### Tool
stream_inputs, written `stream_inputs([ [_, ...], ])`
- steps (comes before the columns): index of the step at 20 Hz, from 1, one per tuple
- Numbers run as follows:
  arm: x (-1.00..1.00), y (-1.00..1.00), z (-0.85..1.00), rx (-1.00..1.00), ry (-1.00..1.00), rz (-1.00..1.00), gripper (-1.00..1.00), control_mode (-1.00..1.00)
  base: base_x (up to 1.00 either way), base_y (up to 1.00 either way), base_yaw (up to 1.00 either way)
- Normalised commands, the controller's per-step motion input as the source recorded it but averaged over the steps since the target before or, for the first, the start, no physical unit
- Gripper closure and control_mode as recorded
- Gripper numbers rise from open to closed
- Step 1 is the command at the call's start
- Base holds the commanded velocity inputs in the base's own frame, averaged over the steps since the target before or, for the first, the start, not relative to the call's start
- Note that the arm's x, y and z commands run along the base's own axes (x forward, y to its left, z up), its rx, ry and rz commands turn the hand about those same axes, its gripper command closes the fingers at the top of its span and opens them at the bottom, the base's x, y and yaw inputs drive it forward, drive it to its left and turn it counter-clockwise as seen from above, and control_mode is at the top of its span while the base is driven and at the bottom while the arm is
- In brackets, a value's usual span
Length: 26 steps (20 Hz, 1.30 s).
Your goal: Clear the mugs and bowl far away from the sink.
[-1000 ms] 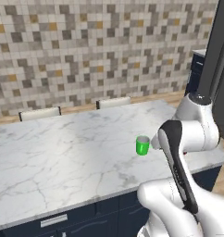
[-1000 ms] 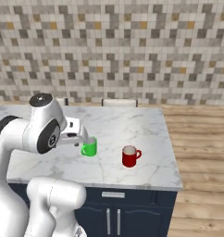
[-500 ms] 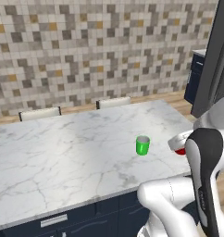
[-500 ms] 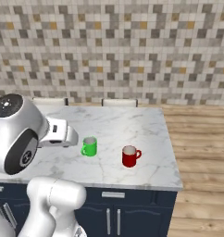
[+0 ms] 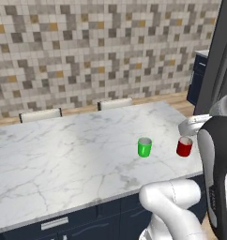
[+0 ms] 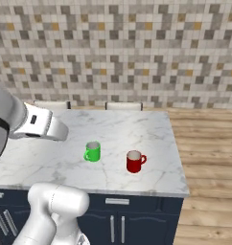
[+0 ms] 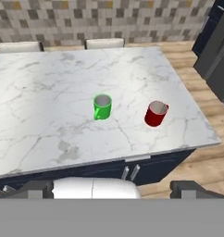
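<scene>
**Both mugs parked on the island, hand drawn back above them**

The two dark finger tips are seen low in the hand view, one near each bottom corner, far apart from each other, so the gripper (image 7: 112, 187) is judged to be spread wide and nothing is held between the tips. The hand is kept high and behind the near edge of the counter, looking down on both mugs.

The green mug (image 7: 102, 107) is standing upright near the middle of the marble island top (image 7: 40, 92), mouth up. The red mug (image 7: 155, 114) is standing just beside it, toward the island's end, also upright, and the two are not touching. In the right base view the green mug (image 6: 92, 151) and the red mug (image 6: 134, 161) are both seen with their handles turned to the side. This placing probably serves the task: an open counter with no basin beside them is a fitting place for mugs meant to be kept from the sink. Neither the bowl nor the sink can be located here.

The top is white marble with grey veins, over dark blue cabinets (image 6: 137, 225). Behind it two pale chair backs (image 5: 40, 115) are seen, then a wooden floor (image 6: 204, 143) and a mosaic tile wall (image 5: 87, 51). A tall dark unit (image 5: 221, 61) is standing at the side.
</scene>
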Motion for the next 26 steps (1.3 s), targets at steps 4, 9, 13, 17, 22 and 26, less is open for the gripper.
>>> stream_inputs([
  [4, -0.22, 0.01, 0.2, 0.02, -0.06, 0.05, -1.0, -1.0, 0.0, 0.0, 0.0],
  [9, -0.02, 0.08, -0.06, -0.04, -0.09, 0.02, -1.0, -1.0, 0.0, 0.0, 0.0],
  [13, 0.08, 0.04, -0.29, -0.04, -0.03, 0.0, -1.0, -1.0, 0.0, 0.0, 0.0],
  [17, 0.09, 0.0, -0.08, -0.02, -0.05, 0.0, -1.0, 1.0, -0.27, -0.08, -0.02],
  [22, 0.0, 0.0, 0.0, 0.0, 0.0, 0.0, -1.0, 1.0, -0.08, -0.1, -0.69],
  [26, 0.0, 0.0, 0.0, 0.0, 0.0, 0.0, -1.0, 1.0, 0.0, 0.0, -1.0],
])
